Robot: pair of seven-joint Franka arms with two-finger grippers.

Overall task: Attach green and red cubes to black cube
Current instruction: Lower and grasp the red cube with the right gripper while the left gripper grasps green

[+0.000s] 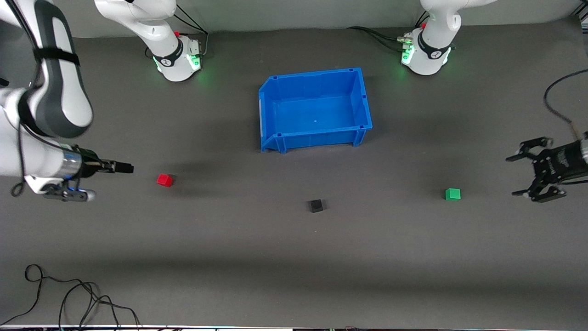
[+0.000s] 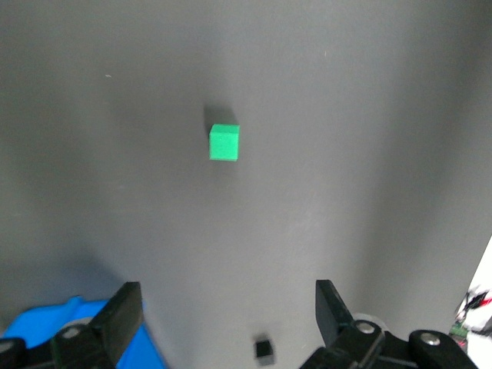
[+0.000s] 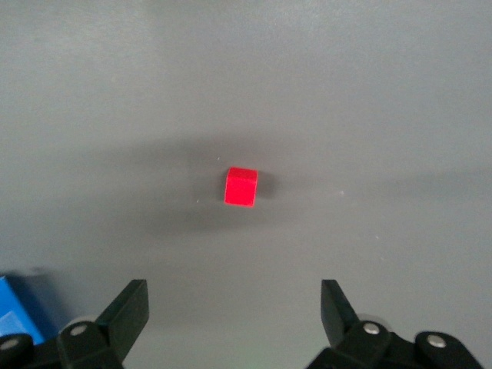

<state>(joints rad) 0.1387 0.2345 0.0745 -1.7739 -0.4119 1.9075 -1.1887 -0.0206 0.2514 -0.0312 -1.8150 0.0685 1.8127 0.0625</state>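
The red cube [image 1: 165,179] sits on the grey table toward the right arm's end. The black cube [image 1: 315,205] sits mid-table, nearer the front camera than the blue bin. The green cube [image 1: 452,194] sits toward the left arm's end. My right gripper [image 1: 124,168] is open and empty over the table beside the red cube, which shows in the right wrist view [image 3: 241,187] ahead of the gripper [image 3: 234,307]. My left gripper [image 1: 513,176] is open and empty over the table beside the green cube. The left wrist view shows the gripper [image 2: 228,307], the green cube [image 2: 224,143] and the black cube [image 2: 264,350].
An empty blue bin [image 1: 275,138] stands mid-table between the arm bases; a corner of it shows in both the left wrist view [image 2: 38,327] and the right wrist view [image 3: 11,304]. Loose cables [image 1: 69,299] lie at the table's front edge toward the right arm's end.
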